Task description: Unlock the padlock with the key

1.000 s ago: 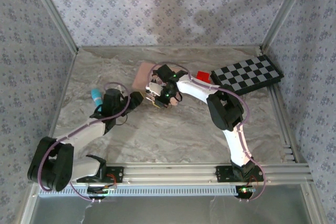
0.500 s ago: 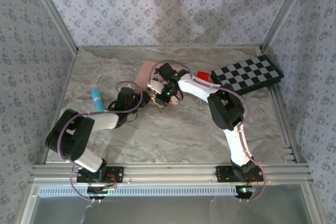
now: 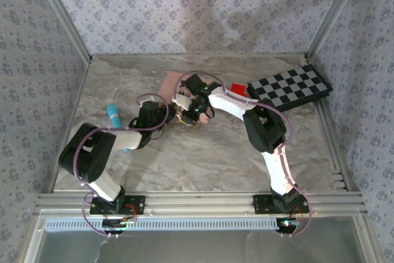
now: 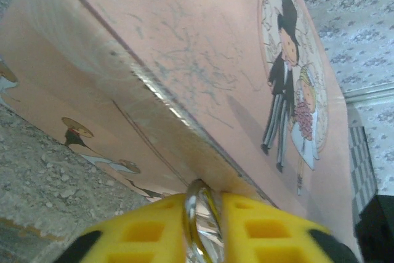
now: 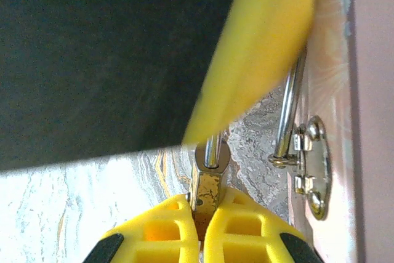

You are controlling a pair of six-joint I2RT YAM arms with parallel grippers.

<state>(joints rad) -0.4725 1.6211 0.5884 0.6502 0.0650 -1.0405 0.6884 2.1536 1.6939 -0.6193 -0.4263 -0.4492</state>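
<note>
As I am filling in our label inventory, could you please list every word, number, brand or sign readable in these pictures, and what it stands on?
None: no readable text in these pictures.
pink box: a drawn couple in wedding dress, no lettering.
checkerboard: plain squares, no characters.
padlock: no stamp can be made out on the brass that shows.

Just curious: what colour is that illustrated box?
The box is pink; left wrist view shows it best.
</note>
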